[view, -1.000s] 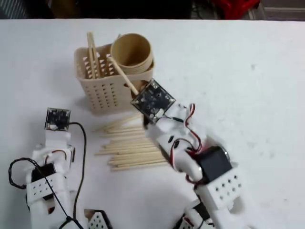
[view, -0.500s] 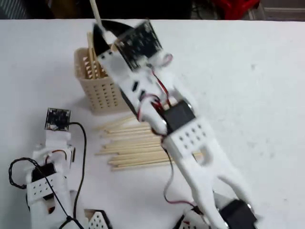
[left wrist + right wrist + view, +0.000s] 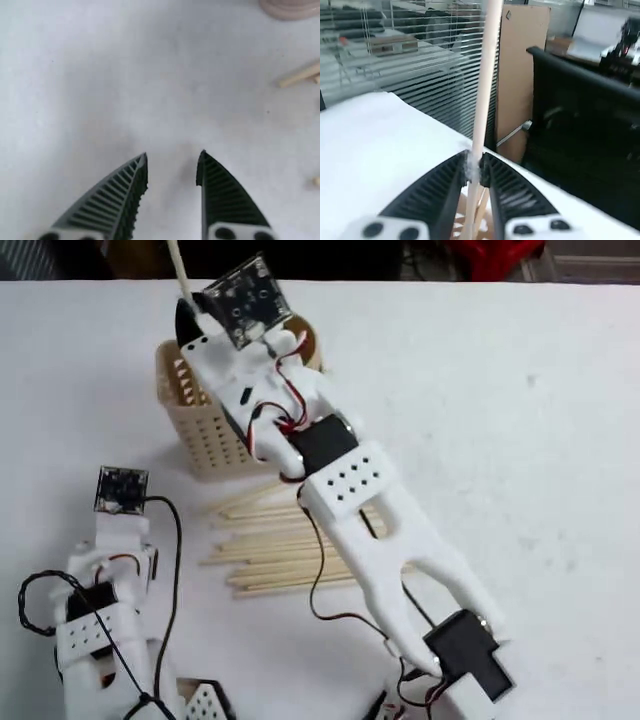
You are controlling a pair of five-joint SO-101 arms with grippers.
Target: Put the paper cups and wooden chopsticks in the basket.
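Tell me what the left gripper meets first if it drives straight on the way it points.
The left gripper, jaws open, aims down at bare white table, so it would probably meet that first. A chopstick end lies off that line; depth is unclear.

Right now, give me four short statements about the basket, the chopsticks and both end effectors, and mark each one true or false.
1. The right end effector is shut on a chopstick. True.
2. The left end effector holds a chopstick. False: it is open and empty above the table.
3. A pile of chopsticks lies on the table beside the basket. True.
4. The basket lies tipped on its side. False: it stands upright, opening upward.
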